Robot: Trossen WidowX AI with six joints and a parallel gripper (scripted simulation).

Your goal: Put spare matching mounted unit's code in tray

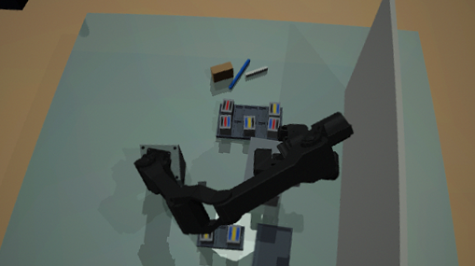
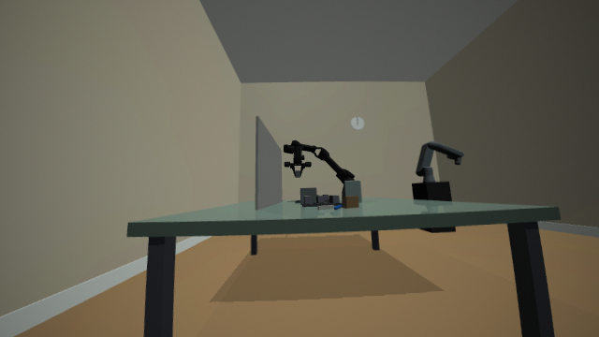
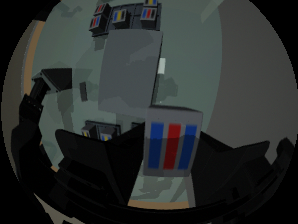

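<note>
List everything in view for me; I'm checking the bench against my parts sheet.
Spare rack: one, dark grey, table middle, holding five striped spares.
Held spare: one, grey with blue-red-blue stripes, lifted between the jaws.
Second holder: one, dark, near edge, two striped units, one partly under the arm.
Tray: one, dark grey, right of that holder.
Grey slab: one, between rack and holder, mostly hidden.
Brown block: one, beyond the rack.
Blue stick: one, beside the block.
White strip: one, right of the stick.
Upright panel: one, grey, table's right side.
Wall clock: one, white.
Arms: two, one black on the table, one dark on a black pedestal beyond it.
Gripper: one, shut on the spare.
</note>
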